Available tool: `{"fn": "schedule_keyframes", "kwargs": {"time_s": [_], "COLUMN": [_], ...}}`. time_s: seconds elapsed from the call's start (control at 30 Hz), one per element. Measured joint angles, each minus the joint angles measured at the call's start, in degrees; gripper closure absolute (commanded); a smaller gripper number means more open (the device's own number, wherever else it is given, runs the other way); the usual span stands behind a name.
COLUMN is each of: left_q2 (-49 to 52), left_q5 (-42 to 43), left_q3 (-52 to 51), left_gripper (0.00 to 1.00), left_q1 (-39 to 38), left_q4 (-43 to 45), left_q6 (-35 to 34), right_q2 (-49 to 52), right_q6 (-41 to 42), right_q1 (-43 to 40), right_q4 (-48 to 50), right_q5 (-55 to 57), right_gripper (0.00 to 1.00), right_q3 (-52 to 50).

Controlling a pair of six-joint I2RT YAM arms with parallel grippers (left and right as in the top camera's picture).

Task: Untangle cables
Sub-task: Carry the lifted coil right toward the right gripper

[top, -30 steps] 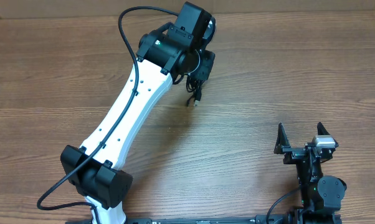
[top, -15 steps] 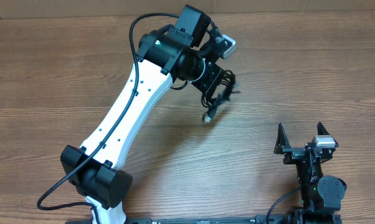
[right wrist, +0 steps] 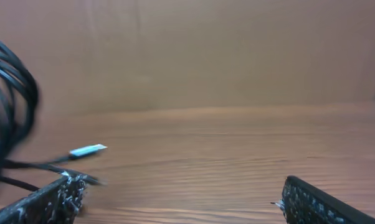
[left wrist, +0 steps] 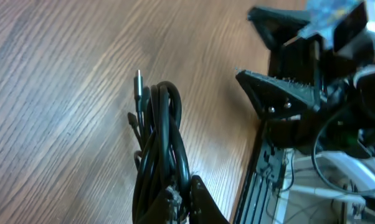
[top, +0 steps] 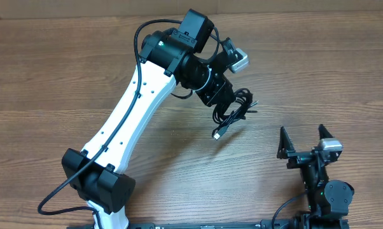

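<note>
– Cables [top: 235, 109] first: where are they?
– Bunched in one black coil just right of the table's [top: 64, 76] middle. They sit to the far left of the right gripper [top: 303, 145] and apart from it. One plug [top: 215, 135] dangles out on the near side.
– Who holds them?
– The left gripper [top: 223, 102]. Its fingers are pinched fully together on the coil, and the wrist view shows strands running straight into the closed tips. The coil looks lifted off the wood, though I can't be sure.
– And the right?
– Jaws spread as wide as they go, holding and touching nothing, at the near right.
– So the step is a handover?
– I'd judge so. Bring the coil toward those open fingers with the loose plug end leading, so the right side can take one strand rather than the whole bunch. Move slowly so the loops don't swing, and close the right only once a strand sits well inside.
</note>
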Motion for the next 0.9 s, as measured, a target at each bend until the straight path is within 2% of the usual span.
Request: {"fn": "schedule_keyframes", "kwargs": {"time_s": [0.2,0.33,0.47,0.5,0.63,0.8,0.9], "left_q2": [0.0,0.0,0.0,0.0,0.0,0.0,0.0], "left_q5": [1.7,4.4,7.9,8.6,12.0,16.9,19.5], "left_q3": [0.0,0.0,0.0,0.0,0.0,0.0,0.0], "left_gripper": [0.96,0.96,0.96,0.96,0.96,0.96,0.95], "left_q1": [0.0,0.0,0.0,0.0,0.0,0.0,0.0], "left_q4": [-2.1,-2.2,-2.2,-2.2,-2.1,-2.2,-2.2], "left_q6": [4.5,7.2,9.9,10.4,12.0,14.2,15.3], "right_q2": [0.0,0.9,7.0,10.8,22.1,30.3,31.4], "right_q6": [9.9,12.0,10.6,10.0,7.0,2.7,1.2], "right_q1": [0.0,0.0,0.0,0.0,0.0,0.0,0.0], "right_q4": [-0.8,-13.4,-21.8,-26.3,-34.1,-35.4,-34.6], "right_q5": [-12.0,-15.1,-16.1,-16.3,-17.8,-24.0,-27.3], "right_gripper": [0.0,0.0,0.0,0.0,0.0,0.0,0.0], "right_q3": [0.3,8.2,20.2,24.9,34.3,37.5,37.5]}}
